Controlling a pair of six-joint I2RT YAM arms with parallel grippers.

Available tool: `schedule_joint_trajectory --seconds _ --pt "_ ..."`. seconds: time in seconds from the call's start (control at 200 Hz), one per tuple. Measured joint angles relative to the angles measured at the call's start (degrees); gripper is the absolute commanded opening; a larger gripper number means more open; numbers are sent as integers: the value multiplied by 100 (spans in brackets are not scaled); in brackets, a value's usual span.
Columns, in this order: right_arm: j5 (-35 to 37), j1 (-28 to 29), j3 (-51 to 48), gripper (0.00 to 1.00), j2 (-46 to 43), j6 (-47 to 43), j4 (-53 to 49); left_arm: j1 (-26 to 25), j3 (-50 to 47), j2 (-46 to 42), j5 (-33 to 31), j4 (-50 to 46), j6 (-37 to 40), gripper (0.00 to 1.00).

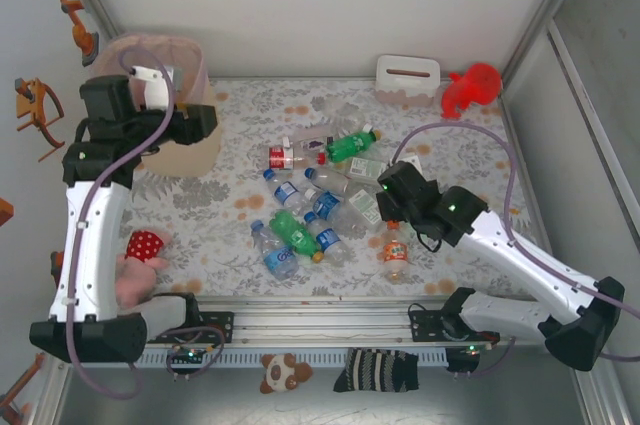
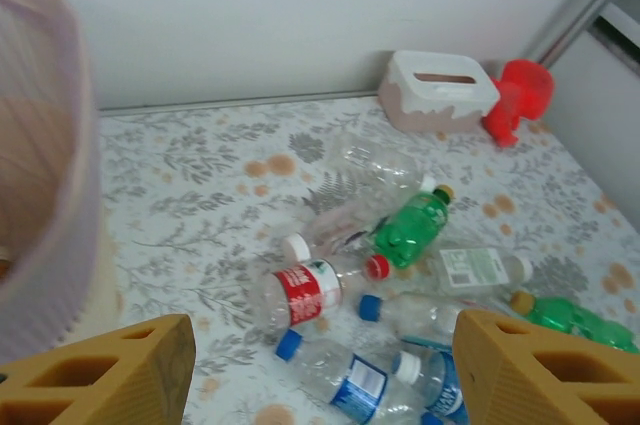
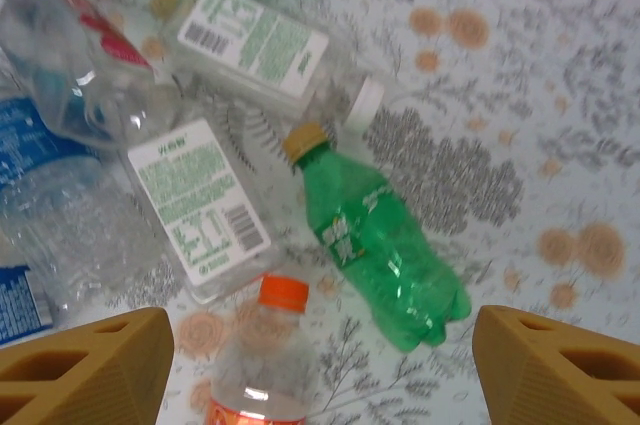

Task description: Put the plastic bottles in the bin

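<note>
1. left gripper (image 2: 320, 370) is hanging just beside the bin (image 1: 192, 157) at the far left of the table (image 1: 250, 115), jaws standing wide apart, gripping nothing.
2. plastic bottles (image 1: 320, 195) are lying scattered mid-table, all outside the bin.
3. right gripper (image 3: 320, 355) is hovering over them, jaws apart, clamping nothing; orange-capped bottle (image 3: 262, 360) is lying between its fingers in the wrist view, green bottle (image 3: 380, 245) just beside it.
4. tissue box (image 1: 407, 80) and red toy (image 1: 472, 87) are sitting at the far right.
</note>
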Motion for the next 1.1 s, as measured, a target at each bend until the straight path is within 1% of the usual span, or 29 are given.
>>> schedule_joint_trajectory --seconds 0.22,0.401,0.511,0.611,0.881,1.097 --pt "-638 0 -595 77 -57 872 -79 -634 -964 -852 -118 398 -535 68" --pt "-1108 0 -831 79 120 1259 -42 -1099 -1709 -1276 -319 844 -922 68" --pt "-1305 0 -968 87 249 1314 -24 -1259 -1976 -1266 -420 1113 -1084 68" --pt "-1436 -74 -1027 90 365 1340 -17 -1357 -2011 -1152 -461 1294 -1169 68" --pt "-1679 -494 -1108 88 935 1353 179 -1478 -2009 -894 -466 1676 -1231 68" --pt "-1849 -680 -1108 82 1648 1353 459 -1537 -2041 -835 -448 1864 -1246 68"
